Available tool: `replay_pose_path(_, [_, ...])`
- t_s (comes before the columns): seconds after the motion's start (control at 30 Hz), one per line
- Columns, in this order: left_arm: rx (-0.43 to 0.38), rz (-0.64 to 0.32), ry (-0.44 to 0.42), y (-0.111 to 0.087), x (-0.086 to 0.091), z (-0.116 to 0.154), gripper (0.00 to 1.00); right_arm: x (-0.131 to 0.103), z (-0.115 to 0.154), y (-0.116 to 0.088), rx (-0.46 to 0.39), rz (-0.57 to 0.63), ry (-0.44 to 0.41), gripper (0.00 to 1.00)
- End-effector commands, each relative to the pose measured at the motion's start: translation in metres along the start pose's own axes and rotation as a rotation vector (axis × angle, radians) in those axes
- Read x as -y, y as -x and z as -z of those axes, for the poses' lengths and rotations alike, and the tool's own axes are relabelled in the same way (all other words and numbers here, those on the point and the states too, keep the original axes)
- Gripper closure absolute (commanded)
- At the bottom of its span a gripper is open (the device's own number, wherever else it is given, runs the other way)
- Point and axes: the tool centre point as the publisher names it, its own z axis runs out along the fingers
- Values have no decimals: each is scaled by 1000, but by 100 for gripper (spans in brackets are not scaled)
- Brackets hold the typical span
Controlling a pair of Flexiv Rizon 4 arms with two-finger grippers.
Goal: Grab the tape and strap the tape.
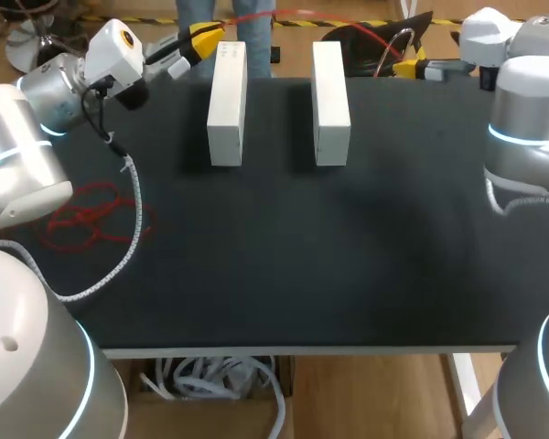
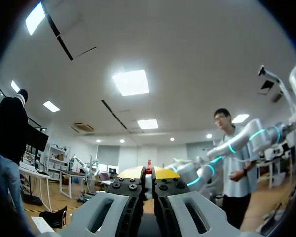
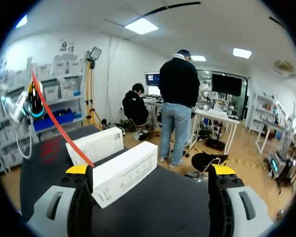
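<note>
Tape (image 3: 59, 117) spans the gap between the two pincers as a thin red strand held above the far edge of the table (image 1: 274, 274).

Left pincer (image 1: 204, 41): clenched. In the left wrist view the two fingers lie pressed together, and a small red piece of the tape shows between the yellow tips (image 2: 147, 173). From this pincer the strand leads across toward the other arm.

Right pincer (image 1: 410, 67): released. In the right wrist view the fingers stand wide apart (image 3: 150, 170). The tape comes down at a slant and ends against the inner side of one fingertip (image 3: 79, 169). The other fingertip is well apart from it, so nothing is gripped.

Two white blocks stand on the table between the pincers.
- The nearer block (image 3: 126, 173) lies just ahead of the right pincer, close to the finger that the tape meets.
- The farther block (image 3: 96, 145) lies beyond it, on the side toward the left pincer, parallel and with a gap between the two.
- The tape passes above both blocks without touching them.

A red tangle (image 1: 82, 218) lies flat on the table beside the left arm, well behind the left pincer and apart from the blocks. Whether it joins the held strand cannot be told.
</note>
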Motion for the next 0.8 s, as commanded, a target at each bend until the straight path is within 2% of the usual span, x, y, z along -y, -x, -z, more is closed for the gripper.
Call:
replay_pose_path(0.03, [4,-1,-1,-1,0,0,100,12,48,-11,-13,-166,60,0])
replay_pose_path(0.17, [4,-1,-1,-1,0,0,100,21,75,-20,-15,-283,69,0])
replay_pose_path(0.37, [4,-1,-1,-1,0,0,100,30,101,-37,-9,-458,157,0])
replay_pose_path(0.6, [4,-1,-1,-1,0,0,100,35,115,-53,-27,-632,251,0])
replay_pose_path(0.8, [4,-1,-1,-1,0,0,100,39,118,-56,-12,-738,305,0])
